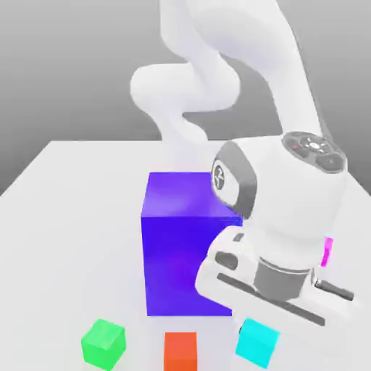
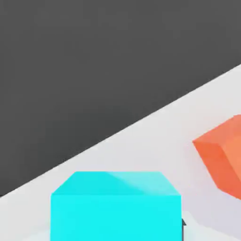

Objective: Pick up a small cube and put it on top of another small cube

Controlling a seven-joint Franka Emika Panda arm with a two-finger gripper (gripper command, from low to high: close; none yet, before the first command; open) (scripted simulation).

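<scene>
A small cyan cube (image 1: 257, 341) is held in my gripper near the white table's front edge. My gripper (image 1: 281, 296) hangs tilted with it between its fingers, and its hand body covers the cube's upper corner. In the hand view the cyan cube (image 2: 116, 207) looms close, with a small orange-red cube (image 2: 223, 155) beside it. That orange-red cube (image 1: 180, 351) sits to the exterior view's left of the cyan one. Further left lies a small green cube (image 1: 103, 343). A small magenta cube (image 1: 328, 251) peeks out from behind the arm at the exterior view's right.
A large blue block (image 1: 180, 246) stands in the middle of the table (image 1: 65, 217), just behind the row of small cubes and touching distance from the hand. The table's front edge (image 2: 141, 124) runs close to the cyan cube.
</scene>
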